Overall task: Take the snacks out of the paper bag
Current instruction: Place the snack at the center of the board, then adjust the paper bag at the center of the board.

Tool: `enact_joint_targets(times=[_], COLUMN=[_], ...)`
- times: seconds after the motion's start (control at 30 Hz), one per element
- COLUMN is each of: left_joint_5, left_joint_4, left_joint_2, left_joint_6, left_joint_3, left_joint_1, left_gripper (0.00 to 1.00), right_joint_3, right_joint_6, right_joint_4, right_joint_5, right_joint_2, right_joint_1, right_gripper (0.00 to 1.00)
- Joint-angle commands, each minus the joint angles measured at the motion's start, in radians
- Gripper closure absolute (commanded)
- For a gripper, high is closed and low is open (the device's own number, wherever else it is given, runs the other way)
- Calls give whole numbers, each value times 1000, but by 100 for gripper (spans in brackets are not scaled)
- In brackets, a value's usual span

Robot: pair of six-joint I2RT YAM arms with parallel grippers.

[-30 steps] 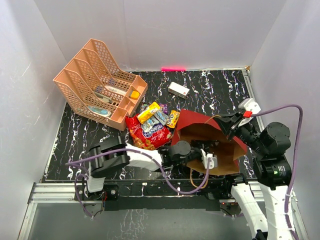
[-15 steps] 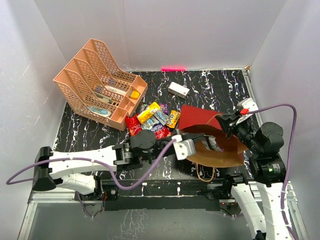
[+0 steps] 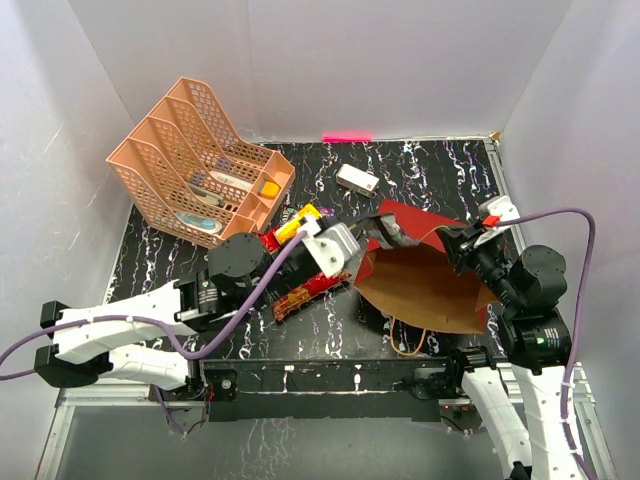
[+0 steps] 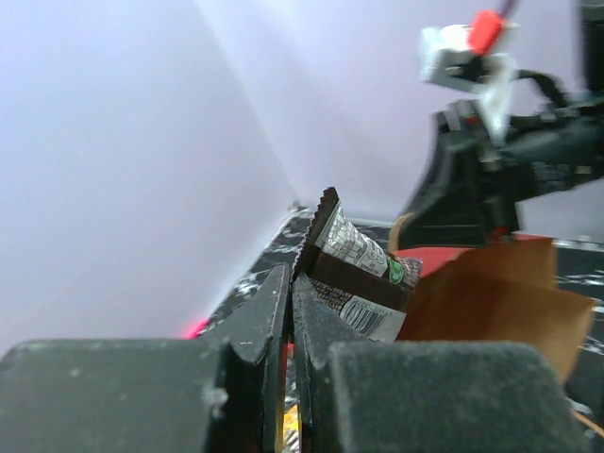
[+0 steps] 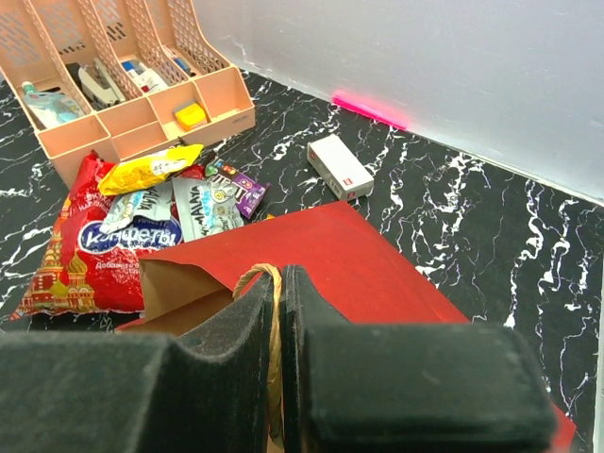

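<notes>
The paper bag (image 3: 425, 285) lies on its side, red outside, brown mouth facing the near edge. My right gripper (image 3: 456, 246) is shut on its cord handle (image 5: 260, 276), above the bag's red side (image 5: 321, 250). My left gripper (image 3: 385, 232) is shut on a brown and silver candy packet (image 4: 363, 264), held in the air over the bag's far left edge. The red chip bag (image 5: 90, 250) lies left of the bag with a yellow packet (image 5: 151, 168), a white-blue packet (image 5: 203, 208) and a purple packet (image 5: 241, 184) on it. My left arm hides much of the chip bag (image 3: 300, 292) in the top view.
A peach mesh file rack (image 3: 195, 165) stands at the back left. A small white box (image 3: 357, 179) lies behind the bag. White walls close in the black marbled table (image 3: 450, 170) on three sides. A second cord handle (image 3: 408, 345) hangs by the near edge.
My left gripper has come out of the bag's mouth and moved up and back, holding the brown packet. The bag's mouth has shifted. The right gripper still holds the handle.
</notes>
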Motion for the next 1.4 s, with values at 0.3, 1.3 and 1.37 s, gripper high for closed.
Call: enact_joint_targets(times=[0.3, 1.3, 1.37], left_joint_5=[-199, 267, 230], left_joint_4=[-93, -77, -97], left_joint_2=[14, 461, 482], left_joint_6=[-263, -931, -922], left_joint_3=[35, 11, -5], left_joint_1=[428, 686, 688], left_gripper=[100, 100, 100], right_joint_3=[-3, 137, 151], right_joint_6=[14, 175, 234], right_joint_4=[53, 52, 69], right_joint_5=[25, -18, -46], right_joint_2=[-16, 73, 83], right_joint_1=[2, 2, 2], right_gripper=[92, 92, 92])
